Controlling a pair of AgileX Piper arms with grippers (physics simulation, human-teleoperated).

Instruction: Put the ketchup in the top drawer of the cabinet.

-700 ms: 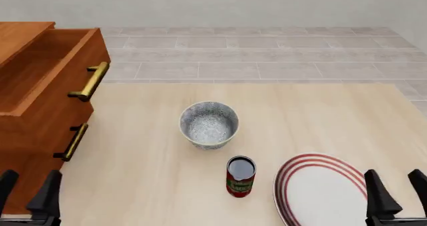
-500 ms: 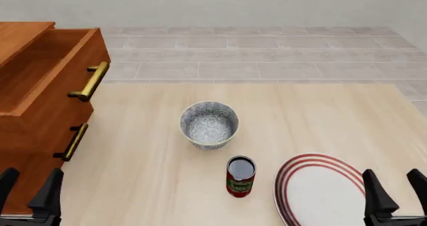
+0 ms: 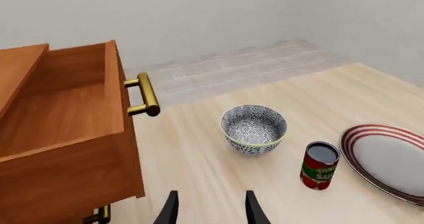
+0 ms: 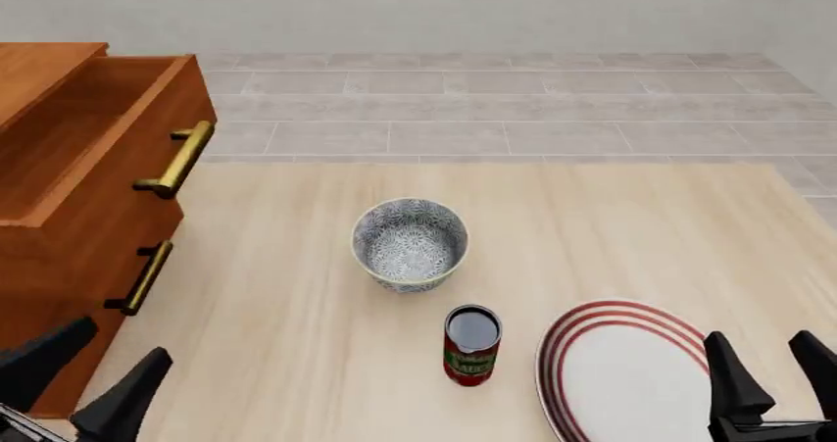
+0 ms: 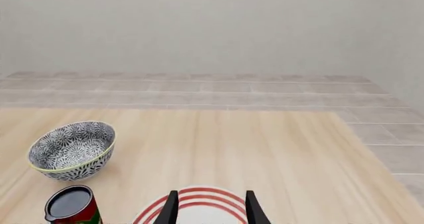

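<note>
The ketchup [image 4: 471, 345] is a small red can with a dark top, upright on the table in front of the grey patterned bowl; it also shows in the left wrist view [image 3: 319, 166] and the right wrist view [image 5: 71, 206]. The cabinet [image 4: 66, 256] stands at the left, its top drawer [image 4: 98, 138] pulled open and empty, brass handle [image 4: 174, 160] on its front. My left gripper [image 4: 85, 378] is open, low at the front left by the cabinet. My right gripper [image 4: 775, 373] is open over the plate's near right side.
A grey patterned bowl [image 4: 410, 243] sits mid-table behind the can. A white plate with red rings [image 4: 628, 368] lies right of the can. The lower drawer's handle [image 4: 141, 277] sticks out of the cabinet front.
</note>
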